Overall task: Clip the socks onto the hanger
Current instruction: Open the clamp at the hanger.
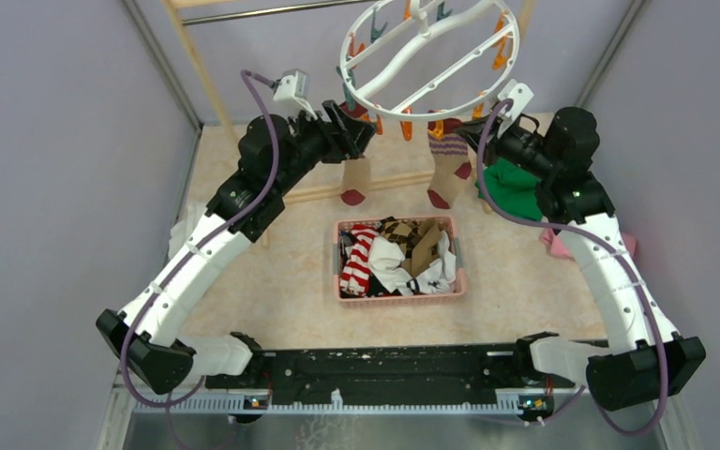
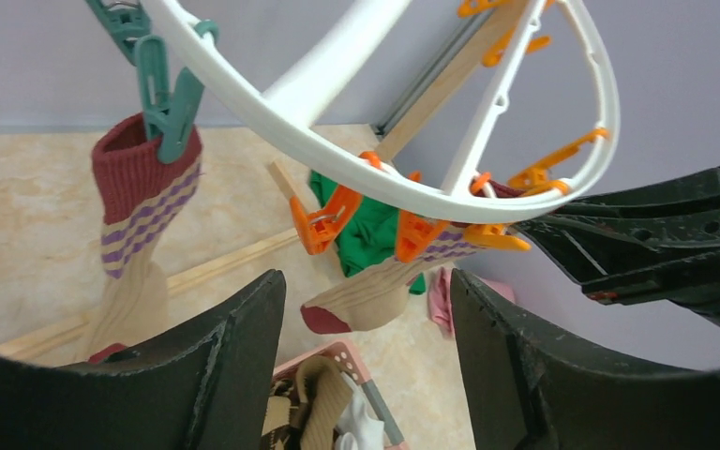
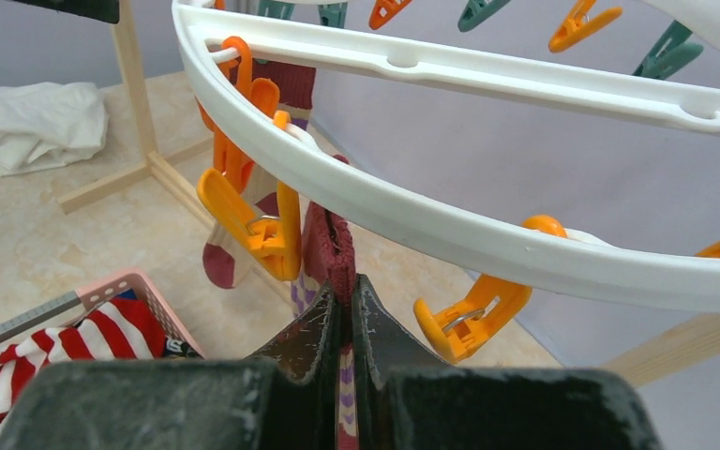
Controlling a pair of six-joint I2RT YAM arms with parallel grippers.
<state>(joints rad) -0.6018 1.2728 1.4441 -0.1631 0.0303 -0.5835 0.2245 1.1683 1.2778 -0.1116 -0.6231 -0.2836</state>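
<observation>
Under the hanger's (image 3: 450, 220) near rim, the right gripper (image 3: 347, 314) is pinching shut on the striped sock (image 3: 323, 248) by its maroon cuff. The cuff is standing upright, just right of an orange peg (image 3: 258, 225). Nearby, the left gripper (image 2: 367, 291) is hovering wide open, holding nothing.

Pink basket (image 1: 401, 297) mid-table (image 1: 272, 281), on the beige marbled top. Green cloth (image 1: 516, 190) far right; pink cloth (image 1: 555, 246) nearer, at the right edge. White cloth (image 3: 28, 122) crumpled at the left edge. Wooden rack frame (image 1: 202, 70) upright at the back, its foot bar lying on the table.
</observation>
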